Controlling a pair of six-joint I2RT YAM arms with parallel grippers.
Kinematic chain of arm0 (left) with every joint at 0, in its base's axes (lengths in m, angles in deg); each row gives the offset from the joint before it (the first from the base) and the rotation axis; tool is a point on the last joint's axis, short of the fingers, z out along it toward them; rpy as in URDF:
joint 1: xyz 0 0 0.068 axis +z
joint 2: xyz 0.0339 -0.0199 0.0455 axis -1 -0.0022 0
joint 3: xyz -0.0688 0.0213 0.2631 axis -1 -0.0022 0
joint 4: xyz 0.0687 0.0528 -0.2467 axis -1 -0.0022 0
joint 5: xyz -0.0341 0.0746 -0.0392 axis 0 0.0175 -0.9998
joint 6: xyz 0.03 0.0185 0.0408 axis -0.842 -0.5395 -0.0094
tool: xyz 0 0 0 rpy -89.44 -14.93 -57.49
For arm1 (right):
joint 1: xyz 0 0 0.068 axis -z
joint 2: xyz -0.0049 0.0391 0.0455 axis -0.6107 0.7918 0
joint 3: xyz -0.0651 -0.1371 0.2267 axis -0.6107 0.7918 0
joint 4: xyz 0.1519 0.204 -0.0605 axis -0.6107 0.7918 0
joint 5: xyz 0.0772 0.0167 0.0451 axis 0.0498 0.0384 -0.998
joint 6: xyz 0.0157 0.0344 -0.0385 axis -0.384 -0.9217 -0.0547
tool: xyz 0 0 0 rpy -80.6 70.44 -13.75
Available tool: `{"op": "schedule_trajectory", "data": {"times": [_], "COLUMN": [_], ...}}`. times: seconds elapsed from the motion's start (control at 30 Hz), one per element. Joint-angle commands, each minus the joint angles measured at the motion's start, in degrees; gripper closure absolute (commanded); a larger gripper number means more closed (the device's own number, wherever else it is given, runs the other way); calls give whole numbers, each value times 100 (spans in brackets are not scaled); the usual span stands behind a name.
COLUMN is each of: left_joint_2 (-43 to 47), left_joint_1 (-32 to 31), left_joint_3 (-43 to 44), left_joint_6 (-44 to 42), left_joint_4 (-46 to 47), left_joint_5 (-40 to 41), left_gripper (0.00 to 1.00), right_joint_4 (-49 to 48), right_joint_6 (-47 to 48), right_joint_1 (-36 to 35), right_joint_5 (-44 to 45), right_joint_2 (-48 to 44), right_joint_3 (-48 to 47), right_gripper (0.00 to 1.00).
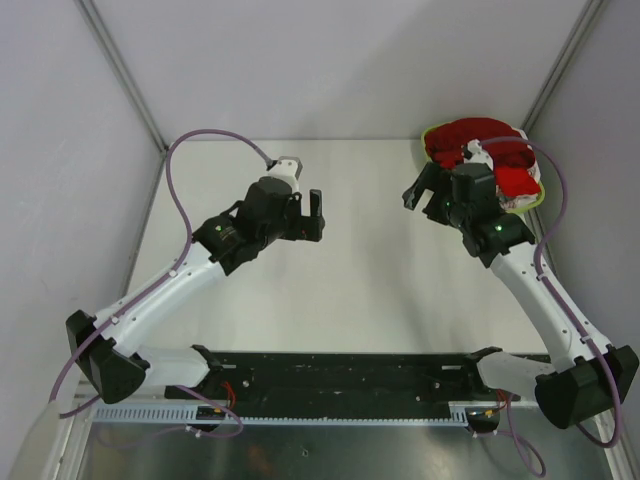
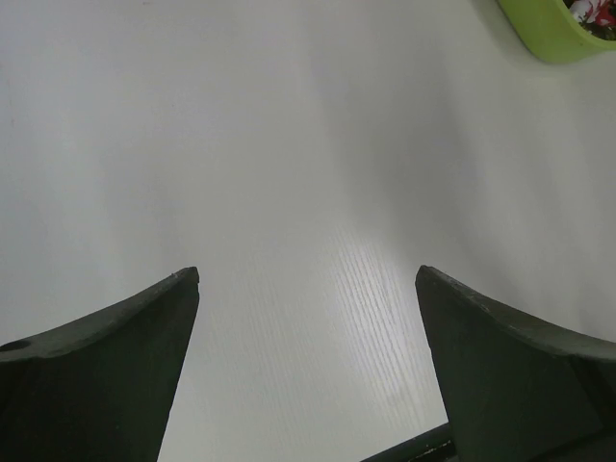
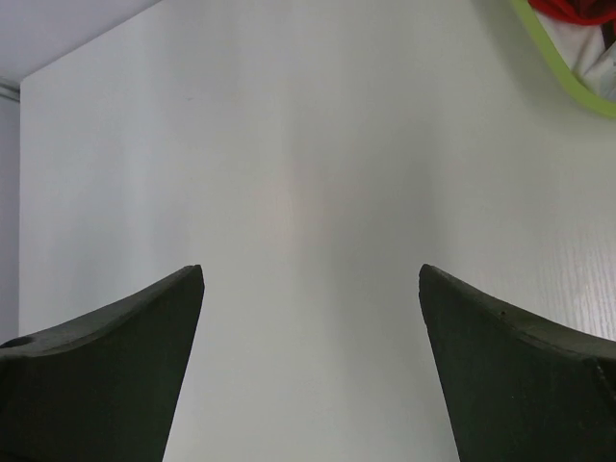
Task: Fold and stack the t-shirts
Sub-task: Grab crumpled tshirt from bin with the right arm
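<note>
With the left gripper (image 2: 308, 274) and right gripper (image 3: 310, 271) both spread and empty, a grab into the basket (image 1: 537, 200) could lift several tangled shirts (image 1: 480, 135) together or drag the basket along.

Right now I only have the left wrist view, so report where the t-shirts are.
Observer: The t-shirts are heaped in the lime-green basket at the far right corner of the table.
Operator: Report the right gripper.
Observer: The right gripper is open and empty, just left of the basket.
Operator: Now place my left gripper.
Observer: The left gripper hovers left of the table's centre, open, well away from any cloth.
</note>
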Motion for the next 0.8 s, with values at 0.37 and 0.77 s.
{"op": "schedule_trajectory", "data": {"times": [0.37, 0.77], "left_joint_2": [-78, -394], "left_joint_1": [36, 55], "left_joint_3": [101, 266], "left_joint_6": [-168, -196], "left_joint_4": [74, 75], "left_joint_5": [-356, -483], "left_gripper": [0, 1], "right_joint_4": [-483, -759], "right_joint_6": [17, 233], "right_joint_1": [1133, 2520], "right_joint_5": [-32, 505], "right_joint_2": [1151, 3139], "right_joint_3": [-580, -2048], "right_gripper": [1, 1]}}
